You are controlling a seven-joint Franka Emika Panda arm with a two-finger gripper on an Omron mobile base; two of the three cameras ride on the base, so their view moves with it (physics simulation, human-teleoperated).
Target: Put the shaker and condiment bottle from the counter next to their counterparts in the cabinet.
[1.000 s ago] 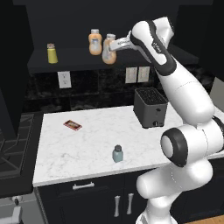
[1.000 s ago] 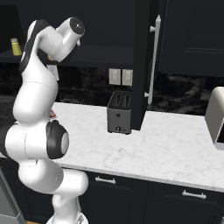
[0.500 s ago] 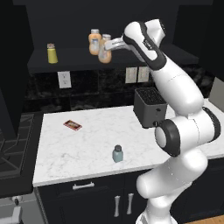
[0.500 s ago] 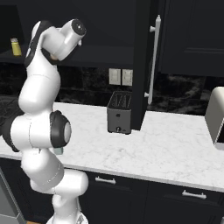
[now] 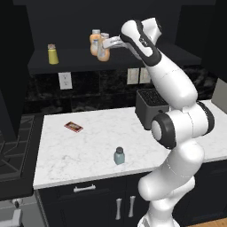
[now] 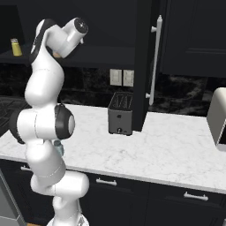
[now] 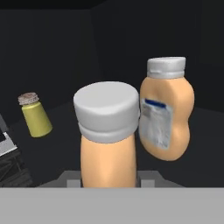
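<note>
two orange bottles side by side, perhaps touching, jaws clamped on condiment bottle (image 7: 108,144), yellow shaker (image 7: 35,115) apart

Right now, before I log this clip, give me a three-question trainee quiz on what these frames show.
1. True or false: the gripper is shut on the condiment bottle.
2. Where does the shaker stand? A) on the counter B) on the cabinet shelf C) on the toaster
3. Fill in: on the shelf, the yellow shaker stands apart, off to one side of the ____ bottle with the label.

Key: 1 true; 2 B; 3 orange.
</note>
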